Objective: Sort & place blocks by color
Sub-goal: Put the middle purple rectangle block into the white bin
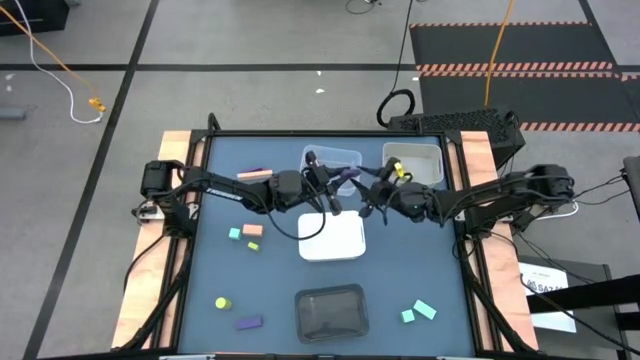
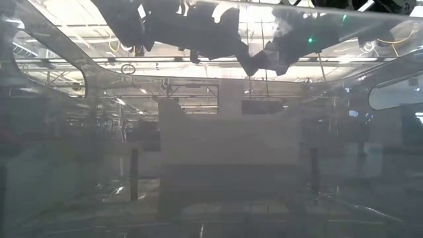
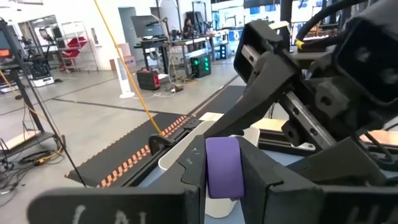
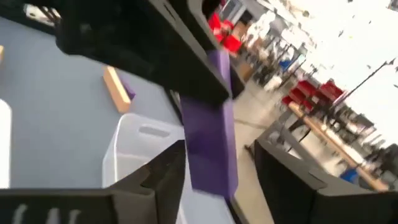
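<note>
Dark blue-topped bench [image 1: 215,270] with wooden side rails, seen from above. Four rectangular trays on it: white one [image 1: 332,240] at centre, black one [image 1: 331,311] at the near edge, clear plastic one [image 1: 334,158] and grey-beige one [image 1: 414,160] along the far edge. Two dark arms meeting above the right part of the clear tray. Left tool [image 3: 222,169] clamped tight on a purple bar block [image 3: 223,167], held off the bench. Right tool [image 4: 219,169] just opposite, fingers spread either side of that same bar, not clearly pressing it. Small blocks scattered elsewhere: salmon-orange bar [image 1: 256,174] far left, teal cube [image 1: 235,233], orange piece [image 1: 252,230] and yellow-green bit [image 1: 254,246] left of the white tray, yellow-green cylinder [image 1: 222,302] and purple bar [image 1: 249,322] near left, two teal pieces [image 1: 419,311] near right.
</note>
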